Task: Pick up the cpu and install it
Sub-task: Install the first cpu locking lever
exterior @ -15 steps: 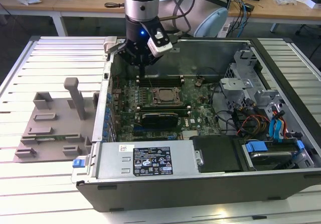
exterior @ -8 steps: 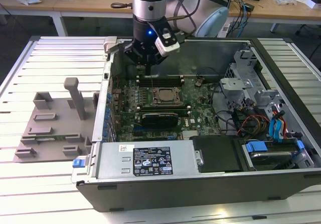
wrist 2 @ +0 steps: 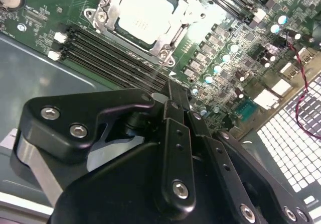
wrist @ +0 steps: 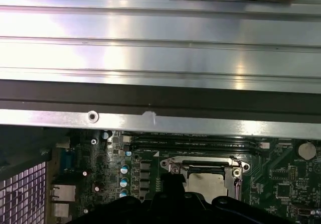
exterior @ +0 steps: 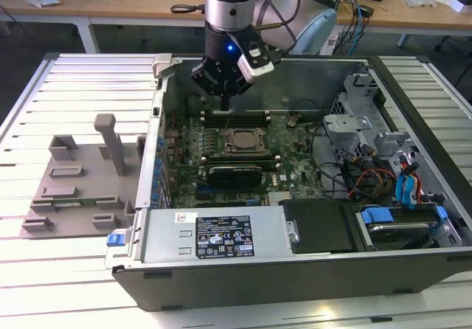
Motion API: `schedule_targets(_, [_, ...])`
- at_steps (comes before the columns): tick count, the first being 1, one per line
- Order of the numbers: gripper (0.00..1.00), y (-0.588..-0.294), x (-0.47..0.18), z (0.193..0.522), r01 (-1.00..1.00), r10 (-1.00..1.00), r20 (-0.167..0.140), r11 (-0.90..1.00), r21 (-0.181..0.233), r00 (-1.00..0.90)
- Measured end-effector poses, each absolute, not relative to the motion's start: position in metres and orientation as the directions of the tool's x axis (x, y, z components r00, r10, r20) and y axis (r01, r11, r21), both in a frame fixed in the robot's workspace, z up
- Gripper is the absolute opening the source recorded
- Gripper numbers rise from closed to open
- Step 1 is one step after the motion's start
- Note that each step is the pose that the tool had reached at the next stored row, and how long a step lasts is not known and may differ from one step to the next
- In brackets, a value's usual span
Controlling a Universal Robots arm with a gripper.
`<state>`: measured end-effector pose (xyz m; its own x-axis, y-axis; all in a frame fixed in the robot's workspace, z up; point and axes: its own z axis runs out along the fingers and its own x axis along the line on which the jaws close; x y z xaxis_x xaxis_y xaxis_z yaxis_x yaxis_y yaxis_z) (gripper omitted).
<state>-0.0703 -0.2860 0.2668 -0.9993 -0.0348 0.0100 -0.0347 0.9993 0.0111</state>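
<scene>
Looking at the exterior view, we see the gripper (exterior: pixel 225 102) hanging over the motherboard (exterior: pixel 221 148), its fingers pressed together on nothing, just behind the cpu (exterior: pixel 242 140) seated in its socket. A white label (exterior: pixel 223 237) stays unreadable. In both wrist views the cpu (wrist 2: pixel 143 13) (wrist: pixel 205 184) is partly hidden.

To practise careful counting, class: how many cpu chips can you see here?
1. The cpu sits in the socket on the motherboard inside the open computer case. Others may be hidden.
</scene>
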Motion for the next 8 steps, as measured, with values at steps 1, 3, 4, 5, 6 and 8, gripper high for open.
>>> schedule_targets(1, [0.11,-0.286,-0.0696,0.2668,-0.035,-0.035,0.01,0.999,0.011,-0.999])
schedule_targets(3, [0.11,-0.286,-0.0682,0.2668,-0.035,-0.035,0.01,0.999,0.011,-0.999])
schedule_targets(4, [0.11,-0.286,-0.0676,0.2668,-0.035,-0.035,0.01,0.999,0.011,-0.999])
schedule_targets(5, [0.11,-0.286,-0.067,0.2668,-0.035,-0.035,0.01,0.999,0.011,-0.999])
schedule_targets(6, [0.11,-0.286,-0.0667,0.2666,-0.035,-0.035,0.01,0.999,0.011,-0.999])
schedule_targets(8, [0.11,-0.286,-0.0664,0.2657,-0.035,-0.035,0.01,0.999,0.011,-0.999])
